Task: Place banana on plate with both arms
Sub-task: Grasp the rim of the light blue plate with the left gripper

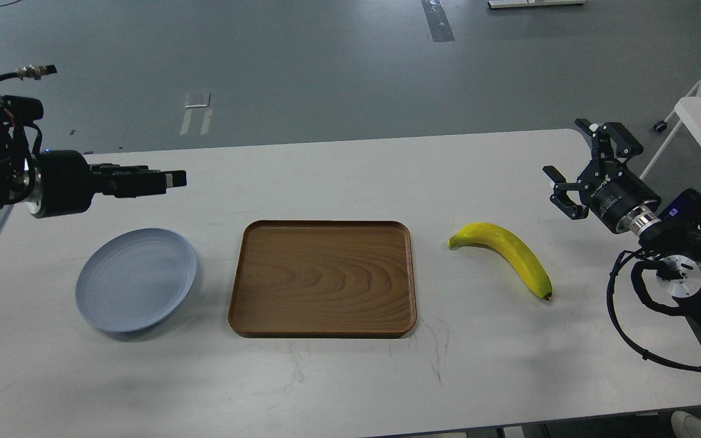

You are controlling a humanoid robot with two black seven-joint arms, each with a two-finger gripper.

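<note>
Curved yellow banana (504, 254) at 3 o'clock beside wooden tray (322, 278), round blue-grey plate (136, 280) at 9, likely forcing handover; right gripper (580, 164) spread empty, left gripper (162, 179) unclear.

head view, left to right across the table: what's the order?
plate → wooden tray → banana. Left gripper hangs above the plate's far side; right gripper sits right of the banana, jaws open.
</note>
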